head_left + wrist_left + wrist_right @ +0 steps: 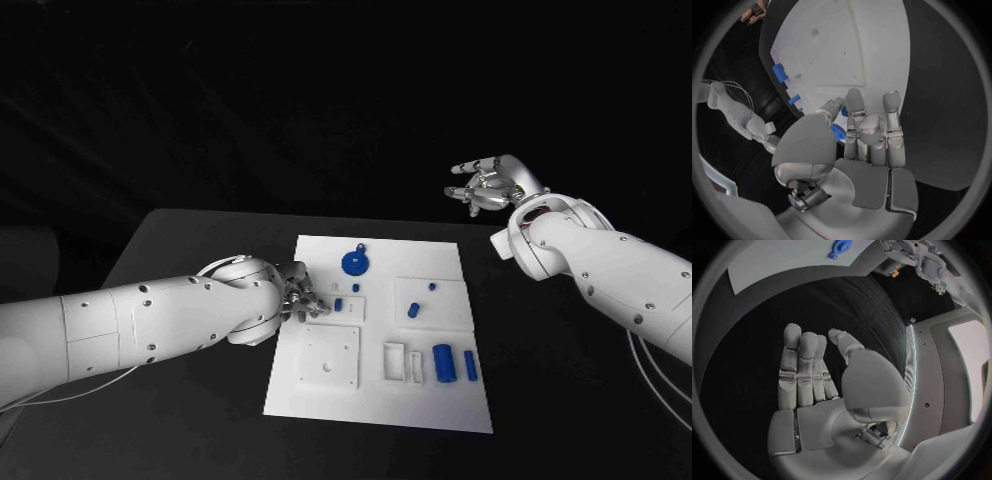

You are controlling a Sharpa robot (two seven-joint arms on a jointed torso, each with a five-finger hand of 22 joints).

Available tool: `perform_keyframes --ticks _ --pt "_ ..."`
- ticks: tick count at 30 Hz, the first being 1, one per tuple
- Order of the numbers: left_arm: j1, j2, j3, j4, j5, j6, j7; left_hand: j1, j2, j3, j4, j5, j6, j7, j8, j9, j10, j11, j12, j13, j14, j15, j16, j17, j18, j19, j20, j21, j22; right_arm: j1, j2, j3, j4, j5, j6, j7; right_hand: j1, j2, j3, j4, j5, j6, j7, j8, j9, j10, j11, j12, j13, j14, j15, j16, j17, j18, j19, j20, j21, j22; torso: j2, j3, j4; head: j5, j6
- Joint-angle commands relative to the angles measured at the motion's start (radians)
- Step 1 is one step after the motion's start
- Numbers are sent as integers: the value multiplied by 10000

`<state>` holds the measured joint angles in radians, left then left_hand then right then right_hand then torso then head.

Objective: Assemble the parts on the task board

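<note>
The left robot hand [299, 292] pinches a small blue part [837, 132] at the task board's [433, 405] edge; the right robot hand [492, 184], partly open and holding nothing, is far off.

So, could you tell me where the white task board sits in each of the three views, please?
Head view: the task board lies mid-table, between the two arms.
Left wrist view: the board spreads just beyond the left hand's fingertips.
Right wrist view: the board lies far beyond the right hand, carrying the round blue part.
Shared landmark: the left hand at the board's edge.
</note>
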<state>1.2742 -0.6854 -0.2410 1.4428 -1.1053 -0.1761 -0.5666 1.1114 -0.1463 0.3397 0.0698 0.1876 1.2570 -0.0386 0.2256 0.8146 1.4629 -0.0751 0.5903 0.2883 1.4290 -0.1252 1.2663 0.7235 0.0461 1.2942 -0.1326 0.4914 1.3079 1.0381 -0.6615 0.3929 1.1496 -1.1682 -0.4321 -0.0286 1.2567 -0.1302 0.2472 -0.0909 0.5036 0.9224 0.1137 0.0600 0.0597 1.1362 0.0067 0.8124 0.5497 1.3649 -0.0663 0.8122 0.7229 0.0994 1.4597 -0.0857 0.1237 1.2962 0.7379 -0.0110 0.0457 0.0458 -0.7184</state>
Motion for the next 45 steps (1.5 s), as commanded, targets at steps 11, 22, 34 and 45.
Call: perform_keyframes --ticks 11,22,34,45 --pt "-18 -28 -4 -61 79 167 -65 103 -303 -205 381 -151 -37 -2 -54 -84 519 -42 -127 -10 -17 -73 -140 -150 -137 44 -52 -164 130 -12 -13 3 -3 -19 108 67 -18 -29 6 47 67 149 91 -6 4 -96 -43 37 -10 -70 25 -23 -11 72 369 34 -41 -15 0 -4 0 -23 4" --pt "-17 -164 -2 8 79 321 1 363 -351 -1880 410 -352 -156 115 -150 -206 508 25 -355 0 -124 -43 -348 -476 -152 5 -37 -334 131 -35 -40 3 -8 -15 117 66 -18 -29 6 47 67 149 91 -6 4 -96 -43 37 -10 -70 25 -23 -11 72 369 34 -41 -15 -1 -6 11 -29 12" --pt "35 -572 14 439 168 469 30 319 -468 -2262 436 -1189 -756 376 -270 -1041 468 153 -786 42 -357 7 -650 -989 -210 -72 -53 -542 129 -71 -62 3 0 -13 118 67 -1 -40 -17 71 74 94 94 -9 1 -96 -41 34 -14 -73 27 -32 -17 71 365 37 -53 -33 -6 -7 0 -37 54" --pt "686 -1043 523 1041 308 70 694 1368 291 -2018 9 -544 -2027 910 -261 -3279 -705 475 -2199 -328 -1376 378 -1703 -1634 -288 -687 213 -1431 -281 -98 -50 3 -22 -4 126 68 -1 -40 -17 71 74 94 94 -9 1 -96 -41 34 -14 -73 27 -32 -17 71 365 37 -53 -33 5 1 -14 -85 170"
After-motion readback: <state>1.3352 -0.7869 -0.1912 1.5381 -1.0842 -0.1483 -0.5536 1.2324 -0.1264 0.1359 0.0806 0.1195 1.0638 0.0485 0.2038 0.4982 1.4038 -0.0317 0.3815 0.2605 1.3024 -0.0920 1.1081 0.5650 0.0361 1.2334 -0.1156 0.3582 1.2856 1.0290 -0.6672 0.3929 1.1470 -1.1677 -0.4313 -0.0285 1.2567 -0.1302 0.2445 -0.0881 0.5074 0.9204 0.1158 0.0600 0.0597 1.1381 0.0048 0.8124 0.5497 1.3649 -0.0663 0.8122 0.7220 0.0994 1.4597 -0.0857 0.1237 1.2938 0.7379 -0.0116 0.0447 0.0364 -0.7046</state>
